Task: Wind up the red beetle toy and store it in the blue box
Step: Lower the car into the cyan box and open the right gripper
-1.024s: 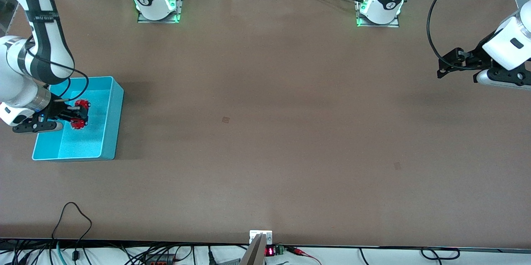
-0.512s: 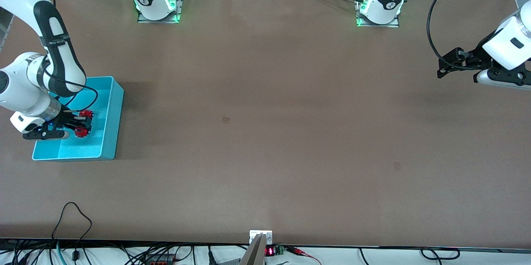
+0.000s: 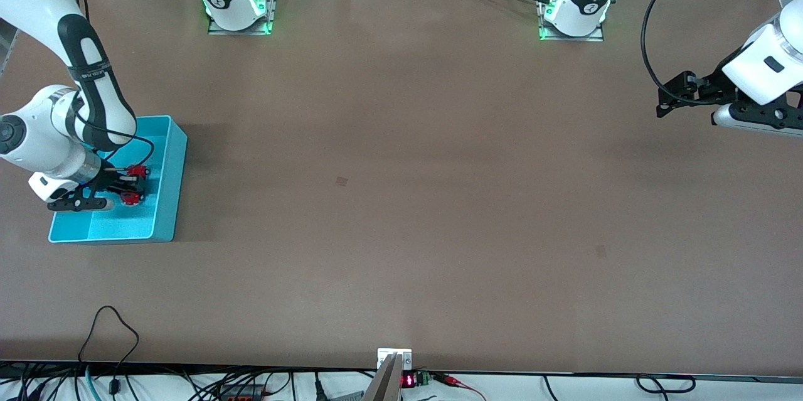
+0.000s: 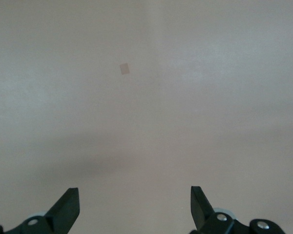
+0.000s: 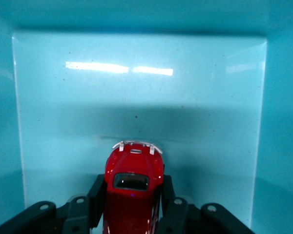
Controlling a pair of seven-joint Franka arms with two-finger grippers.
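Observation:
The blue box (image 3: 169, 175) stands at the right arm's end of the table. My right gripper (image 3: 133, 184) is down inside it, shut on the red beetle toy (image 3: 134, 171). In the right wrist view the glossy red toy (image 5: 133, 183) sits clamped between the two black fingers (image 5: 96, 195), its silvery bumper pointing at the box's inner wall (image 5: 136, 73). My left gripper (image 3: 664, 101) is open and empty, held above bare table at the left arm's end; its fingertips (image 4: 68, 207) show wide apart in the left wrist view.
A small darker square patch (image 3: 341, 181) marks the brown tabletop near the middle, and another (image 3: 601, 251) lies toward the left arm's end. Cables and a small display (image 3: 408, 381) line the table edge nearest the front camera.
My right gripper has carried the toy lower into the box and toward the wall facing the table's middle. The left arm has shifted slightly.

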